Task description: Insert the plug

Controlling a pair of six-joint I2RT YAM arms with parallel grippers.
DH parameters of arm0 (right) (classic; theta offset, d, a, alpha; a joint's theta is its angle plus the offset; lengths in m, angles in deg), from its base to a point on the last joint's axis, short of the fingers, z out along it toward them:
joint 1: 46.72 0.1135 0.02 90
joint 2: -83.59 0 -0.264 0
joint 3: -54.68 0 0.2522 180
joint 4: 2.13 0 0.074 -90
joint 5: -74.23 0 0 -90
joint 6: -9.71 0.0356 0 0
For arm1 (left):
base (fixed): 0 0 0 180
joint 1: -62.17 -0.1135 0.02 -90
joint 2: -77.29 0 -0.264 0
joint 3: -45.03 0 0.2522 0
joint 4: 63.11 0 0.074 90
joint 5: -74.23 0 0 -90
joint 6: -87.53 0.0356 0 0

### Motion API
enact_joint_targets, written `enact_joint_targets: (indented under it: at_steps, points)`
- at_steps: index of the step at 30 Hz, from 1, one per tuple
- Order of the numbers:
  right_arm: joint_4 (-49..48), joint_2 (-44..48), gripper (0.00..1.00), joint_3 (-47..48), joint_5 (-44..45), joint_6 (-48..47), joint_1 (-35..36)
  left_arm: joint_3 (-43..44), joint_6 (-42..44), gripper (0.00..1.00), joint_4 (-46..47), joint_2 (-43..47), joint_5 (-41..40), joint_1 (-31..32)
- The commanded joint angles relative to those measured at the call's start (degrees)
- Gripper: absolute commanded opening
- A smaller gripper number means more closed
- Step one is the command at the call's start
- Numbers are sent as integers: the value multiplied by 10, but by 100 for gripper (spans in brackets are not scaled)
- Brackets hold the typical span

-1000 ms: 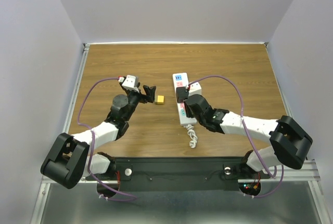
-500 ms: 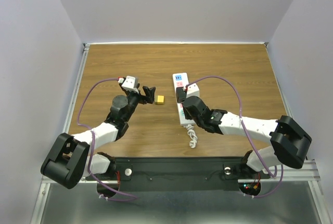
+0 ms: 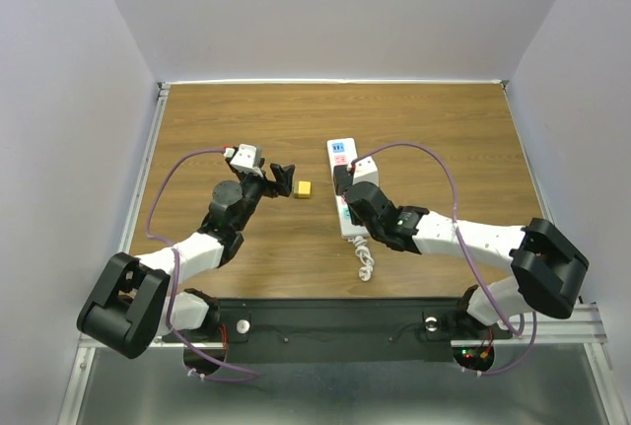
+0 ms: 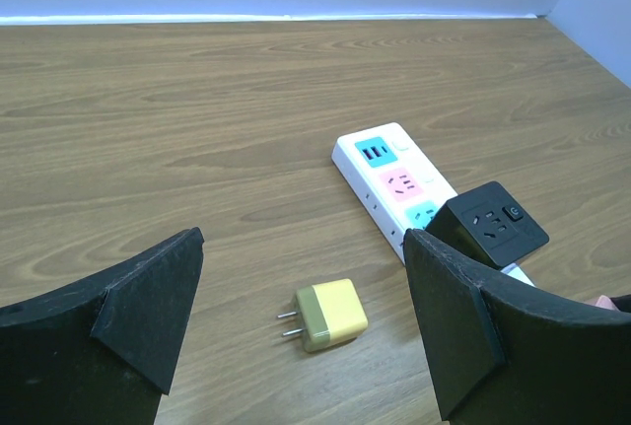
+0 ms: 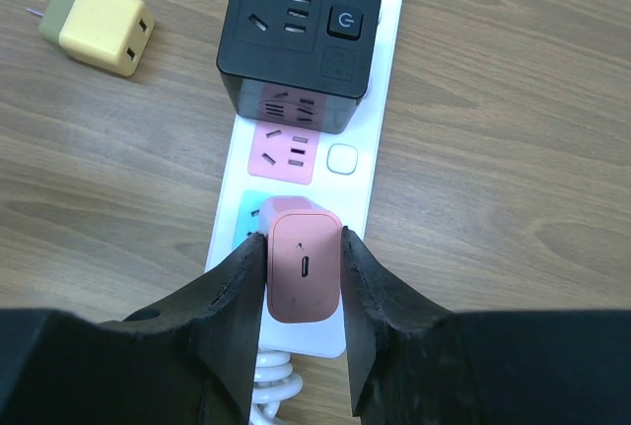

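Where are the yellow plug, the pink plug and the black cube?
yellow plug (image 4: 335,313): left wrist view, on its body.
pink plug (image 5: 305,267): right wrist view, on its top face.
black cube (image 5: 301,35): right wrist view, on its top face.

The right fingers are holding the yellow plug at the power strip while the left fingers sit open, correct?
Not quite. The right wrist view shows the right fingers clamped on the pink plug, not the yellow plug, which lies loose on the table. The rest holds: it is at the power strip and the left fingers are open.
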Motion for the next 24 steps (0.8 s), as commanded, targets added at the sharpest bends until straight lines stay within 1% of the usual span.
enact_joint_targets:
  at_steps: [1,14,17,18,24]
  points:
    - [-9,-9,1,28,22,7,5,-6,2,94,33,20,4,-6]
    - [-8,-32,0,32,33,12,5,-6,2,94,34,20,4,-7]
    - [-8,-43,0,34,37,14,5,-6,1,94,33,19,4,-8]
    - [-8,-52,0,36,39,15,5,-6,2,94,33,20,18,-8]
    - [-8,-78,0,38,44,28,6,-8,1,94,33,22,19,-8]
